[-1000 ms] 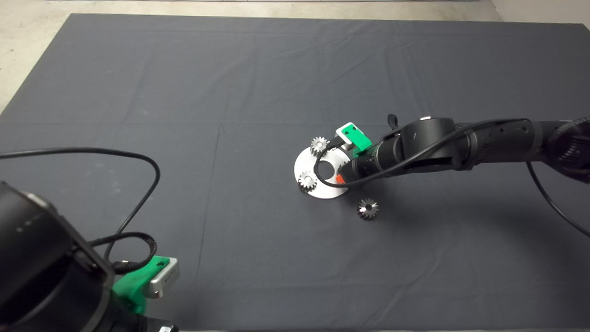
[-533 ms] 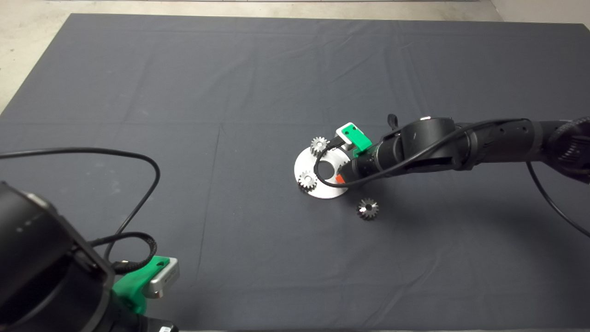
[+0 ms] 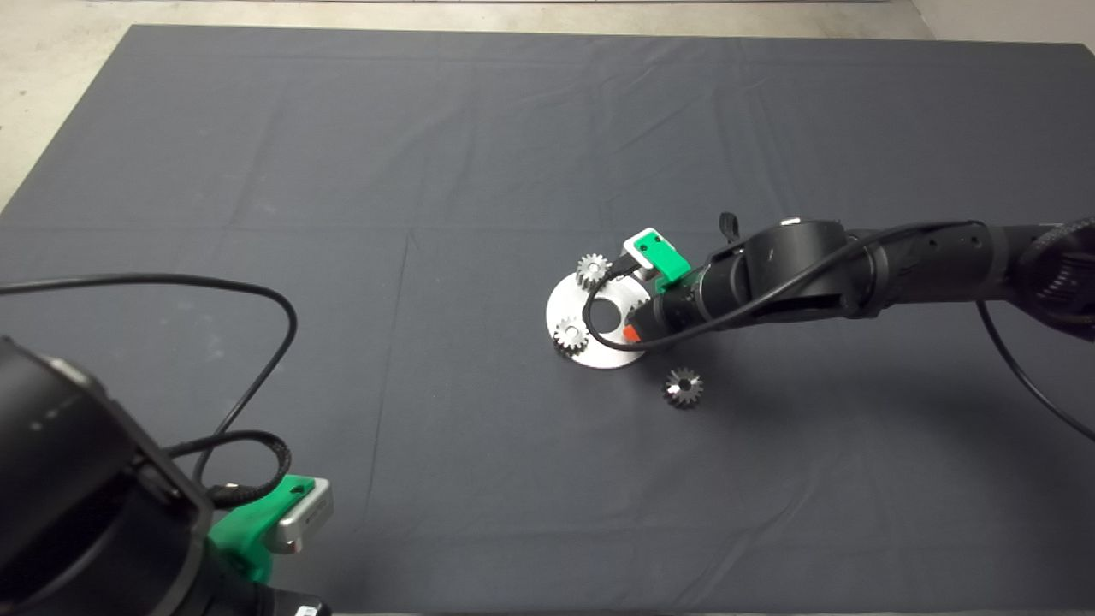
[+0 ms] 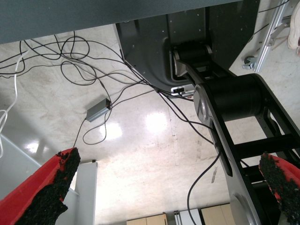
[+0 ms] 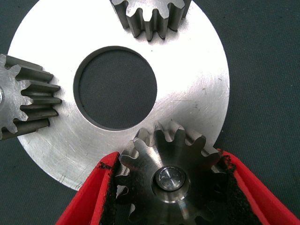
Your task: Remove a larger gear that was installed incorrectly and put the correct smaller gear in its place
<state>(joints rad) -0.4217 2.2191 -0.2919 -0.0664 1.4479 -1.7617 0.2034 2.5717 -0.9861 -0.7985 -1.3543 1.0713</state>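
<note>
My right gripper (image 3: pixel 633 326) is down at the near right edge of the round steel plate (image 3: pixel 599 355). In the right wrist view its red fingers (image 5: pixel 101 187) are shut on the larger gear (image 5: pixel 171 180), which sits on a pin on the plate (image 5: pixel 187 70). Two small gears (image 3: pixel 592 270) (image 3: pixel 570 334) stand on the plate's far and left edges and also show in the right wrist view (image 5: pixel 150 14) (image 5: pixel 23 98). The smaller gear (image 3: pixel 682 387) lies loose on the mat, just near-right of the plate. My left gripper (image 3: pixel 265 522) is parked at the lower left, open.
The plate has a wide centre hole (image 5: pixel 115 86). A black cable (image 3: pixel 257 295) loops over the mat at the left. The left wrist view shows the floor with cables (image 4: pixel 93 112) and the robot's base.
The right arm has shifted only very slightly; the gripper stays on the gear at the plate. Nothing else has moved.
</note>
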